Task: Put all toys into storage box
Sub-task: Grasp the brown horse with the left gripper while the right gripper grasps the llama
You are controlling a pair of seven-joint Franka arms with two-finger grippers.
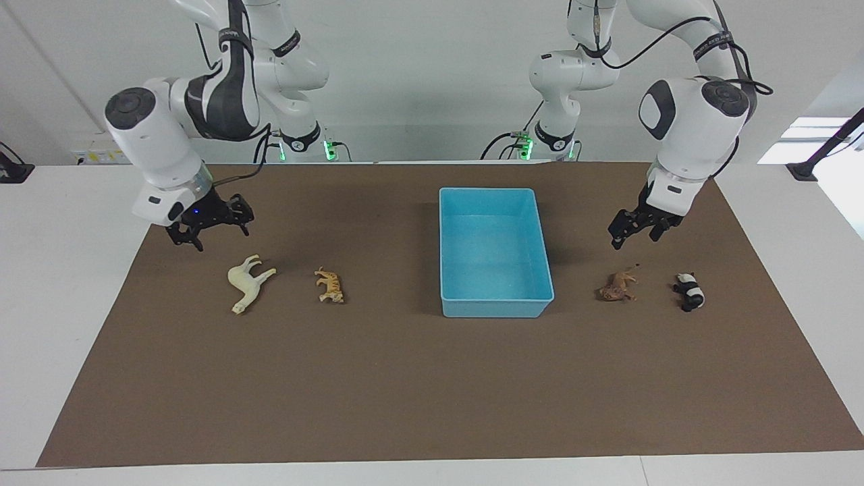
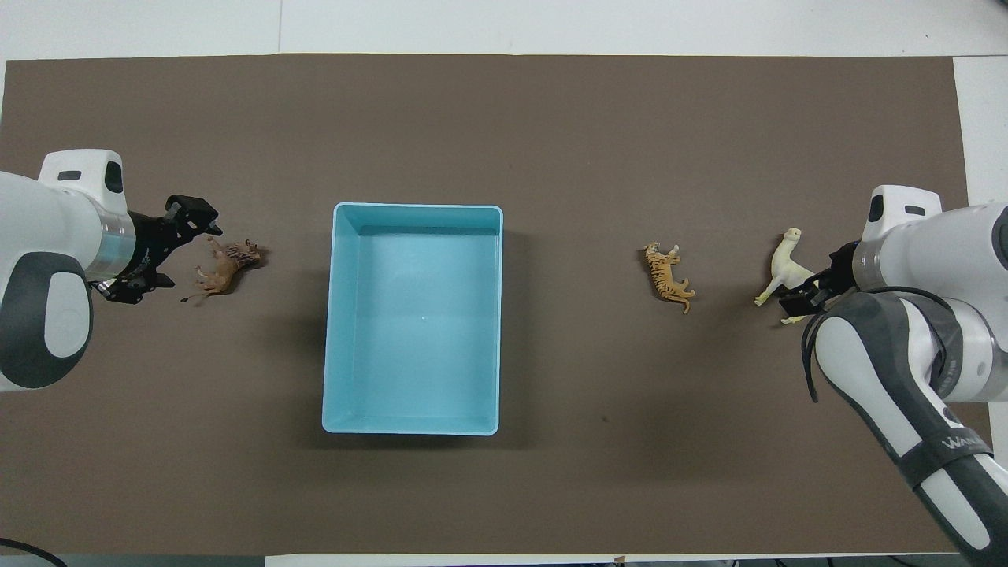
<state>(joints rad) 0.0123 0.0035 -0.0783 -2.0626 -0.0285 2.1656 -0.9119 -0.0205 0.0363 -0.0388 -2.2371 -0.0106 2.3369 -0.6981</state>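
The light blue storage box (image 1: pixel 495 307) stands empty in the middle of the brown mat; it also shows in the overhead view (image 2: pixel 413 315). The cream-white horse (image 1: pixel 248 282) (image 2: pixel 787 268) and the orange tiger (image 1: pixel 330 285) (image 2: pixel 668 277) lie toward the right arm's end. The brown lion (image 1: pixel 618 285) (image 2: pixel 224 268) and the panda (image 1: pixel 690 291) lie toward the left arm's end. The left arm hides the panda in the overhead view. My right gripper (image 1: pixel 217 236) (image 2: pixel 799 303) is open and empty, raised over the mat by the horse. My left gripper (image 1: pixel 634 237) (image 2: pixel 189 256) is open and empty, raised over the mat by the lion.
The brown mat (image 1: pixel 405 391) covers most of the white table. Nothing else lies on it.
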